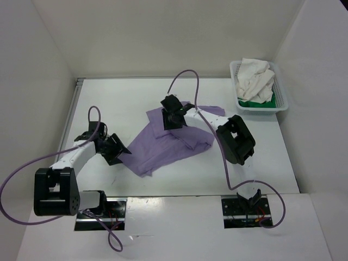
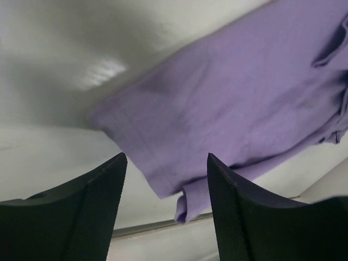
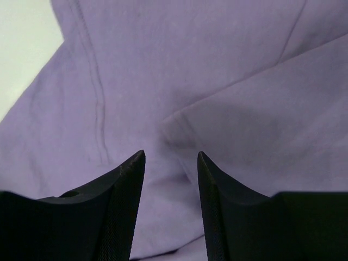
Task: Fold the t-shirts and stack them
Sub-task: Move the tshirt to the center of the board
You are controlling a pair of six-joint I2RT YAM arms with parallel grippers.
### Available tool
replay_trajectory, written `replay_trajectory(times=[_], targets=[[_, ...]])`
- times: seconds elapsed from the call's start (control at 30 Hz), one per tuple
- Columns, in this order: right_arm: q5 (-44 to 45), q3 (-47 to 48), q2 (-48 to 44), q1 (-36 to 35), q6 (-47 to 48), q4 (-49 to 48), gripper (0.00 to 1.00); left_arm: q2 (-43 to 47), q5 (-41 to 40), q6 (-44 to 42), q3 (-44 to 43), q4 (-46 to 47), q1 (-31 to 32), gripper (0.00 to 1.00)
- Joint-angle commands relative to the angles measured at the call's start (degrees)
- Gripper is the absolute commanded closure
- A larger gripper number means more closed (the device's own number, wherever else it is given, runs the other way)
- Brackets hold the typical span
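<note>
The left arm [image 1: 76, 155] is hovering, jaws spread, just beside the near-left corner of the purple shirt [image 1: 163, 144], which is lying slantwise on the tabletop [image 1: 109, 103] (near-left to far-right). The right arm [image 1: 236, 140] is hanging over its far half, jaws spread, seemingly empty.

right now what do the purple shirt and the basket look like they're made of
The purple shirt looks like soft matte knit cloth, probably cotton jersey: it drapes in folds and shows stitched seams up close. The basket is most likely rigid white plastic: its walls are a moulded mesh.
</note>
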State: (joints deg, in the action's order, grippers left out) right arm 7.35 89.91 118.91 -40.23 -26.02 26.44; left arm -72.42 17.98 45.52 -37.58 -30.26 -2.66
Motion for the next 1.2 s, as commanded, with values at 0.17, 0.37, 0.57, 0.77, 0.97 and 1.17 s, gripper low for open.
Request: replay_trajectory(times=[0.17, 0.37, 0.57, 0.77, 0.97, 1.17], targets=[[7.5, 5.8, 4.6, -0.7, 1.6, 0.5, 0.51, -8.2, -4.0, 2.2, 0.4, 8.3, 0.2, 0.39], [6.9, 9.8, 6.9, -1.3, 2.1, 1.2, 0.51, -13.4, -4.5, 2.2, -0.6, 11.3, 0.7, 0.43], [9.3, 12.5, 9.4, -1.3, 2.1, 2.8, 0.78, -18.1, -4.5, 2.2, -4.1, 13.2, 0.7, 0.76], [10.9, 11.5, 3.5, -1.3, 1.6, 4.1, 0.94, -23.1, -7.6, 2.7, -12.2, 14.3, 0.7, 0.97], [6.0, 2.6, -6.0, 0.6, -0.4, -0.2, 0.99, -28.7, -7.6, 4.4, -23.1, 15.3, 0.7, 1.0], [2.3, 5.6, -1.1, 0.6, -0.4, -0.2, 0.65, -30.0, -7.6, 4.4, -23.8, 15.3, 0.7, 1.0]])
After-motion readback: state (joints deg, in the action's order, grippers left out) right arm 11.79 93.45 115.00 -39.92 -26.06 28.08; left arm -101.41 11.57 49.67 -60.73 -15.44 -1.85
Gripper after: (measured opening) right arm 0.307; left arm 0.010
